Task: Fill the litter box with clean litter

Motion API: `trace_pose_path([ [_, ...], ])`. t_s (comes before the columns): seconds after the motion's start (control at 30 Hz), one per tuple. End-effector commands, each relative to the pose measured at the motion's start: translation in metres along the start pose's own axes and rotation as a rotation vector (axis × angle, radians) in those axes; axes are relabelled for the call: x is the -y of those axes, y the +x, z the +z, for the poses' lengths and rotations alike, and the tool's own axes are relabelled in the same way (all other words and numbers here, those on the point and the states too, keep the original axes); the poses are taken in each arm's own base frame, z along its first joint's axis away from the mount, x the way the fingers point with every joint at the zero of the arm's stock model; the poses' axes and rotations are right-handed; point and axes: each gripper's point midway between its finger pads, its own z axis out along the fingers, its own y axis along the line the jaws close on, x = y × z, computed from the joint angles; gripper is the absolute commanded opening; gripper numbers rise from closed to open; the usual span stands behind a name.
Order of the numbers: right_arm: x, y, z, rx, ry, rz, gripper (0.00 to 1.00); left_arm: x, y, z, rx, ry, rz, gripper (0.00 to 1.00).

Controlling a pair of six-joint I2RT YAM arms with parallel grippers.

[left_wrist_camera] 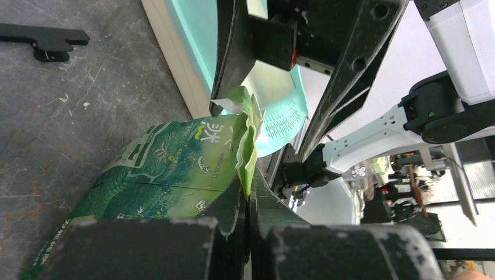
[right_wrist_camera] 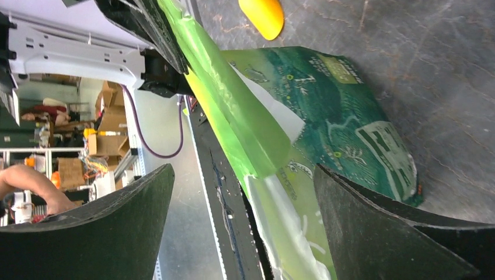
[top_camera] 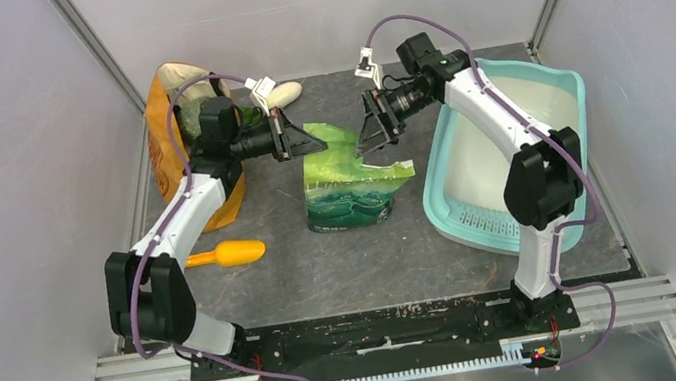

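Observation:
The litter box (top_camera: 568,75), a pale-turquoise tray with a whitish floor and a slotted grille at its near end, lies at the right; no litter shows in it. It also shows in the left wrist view (left_wrist_camera: 274,114). The green printed bag (top_camera: 349,189) stands upright at the middle. My left gripper (top_camera: 311,141) is shut on the bag's light-green top flap (left_wrist_camera: 248,140). My right gripper (top_camera: 368,135) is open, its jaws straddling the opposite side of the bag's top (right_wrist_camera: 280,233). The litter is hidden from view.
An orange scoop (top_camera: 227,254) lies on the table left of the bag and shows in the right wrist view (right_wrist_camera: 262,14). An orange-tan cloth bag (top_camera: 168,145) stands at the back left against the wall. A white object (top_camera: 279,93) lies behind the bag.

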Motion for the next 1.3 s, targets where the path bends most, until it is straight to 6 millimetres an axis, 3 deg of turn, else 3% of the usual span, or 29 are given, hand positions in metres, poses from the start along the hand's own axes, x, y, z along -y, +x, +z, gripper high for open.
trace_pose_path([
  [0.0, -0.02, 0.005, 0.001, -0.008, -0.035, -0.103, 0.95, 0.033, -0.013, -0.013, 0.031, 0.059, 0.226, 0.02],
  [0.27, -0.009, 0.02, -0.035, -0.032, 0.055, -0.142, 0.94, 0.039, -0.001, -0.022, -0.05, 0.117, 0.549, 0.02],
  [0.5, 0.011, 0.048, -0.03, -0.108, 0.092, -0.181, 0.96, 0.047, -0.003, -0.026, -0.059, 0.167, 0.768, 0.02],
  [0.67, 0.018, 0.061, -0.02, -0.133, 0.092, -0.182, 0.93, 0.05, -0.007, -0.028, -0.059, 0.167, 0.833, 0.02],
  [0.8, 0.025, 0.065, -0.012, -0.145, 0.103, -0.196, 0.67, 0.055, -0.005, -0.031, -0.059, 0.175, 0.876, 0.06],
  [1.07, 0.022, 0.044, -0.019, -0.077, 0.171, -0.272, 0.11, 0.058, 0.022, -0.044, -0.182, 0.168, 0.883, 0.24],
  [1.17, 0.019, 0.039, -0.02, -0.046, 0.195, -0.32, 0.0, 0.052, 0.037, -0.044, -0.266, 0.124, 0.888, 0.35],
  [1.27, 0.016, 0.038, -0.018, -0.03, 0.216, -0.375, 0.0, 0.043, 0.037, -0.037, -0.312, 0.059, 0.919, 0.45],
])
